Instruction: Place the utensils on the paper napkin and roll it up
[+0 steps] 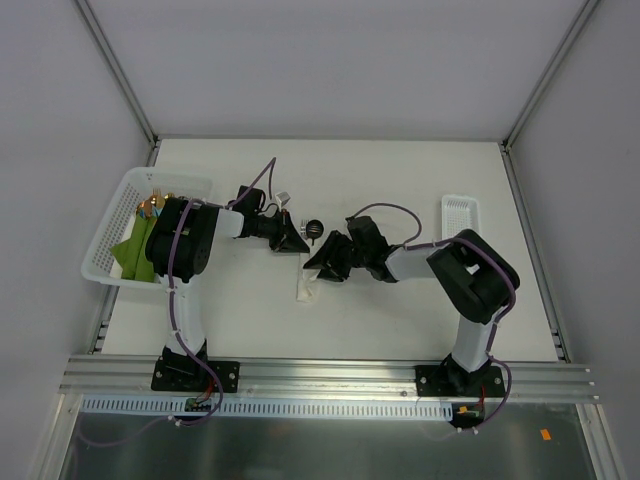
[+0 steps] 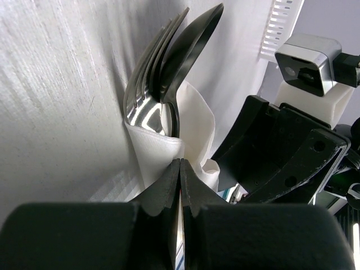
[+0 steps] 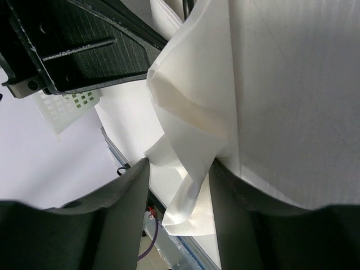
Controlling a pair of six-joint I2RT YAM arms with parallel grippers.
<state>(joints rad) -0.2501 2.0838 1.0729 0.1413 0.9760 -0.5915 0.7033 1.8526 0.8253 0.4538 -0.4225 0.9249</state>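
Within paper napkin (image 2: 154,154) — utensils (image 2: 169,67) half hidden

White tabletop (image 1: 400,320), matte. Large white basket (image 1: 105,235) at the 9 o'clock edge; small white tray (image 1: 459,213) at 3 o'clock. Near centre, the paper napkin (image 1: 305,288).

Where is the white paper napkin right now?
In the top view the paper napkin is near the centre, between the left claw and right claw, wrapped around the silver fork and black spoon; the left claw pinches it.
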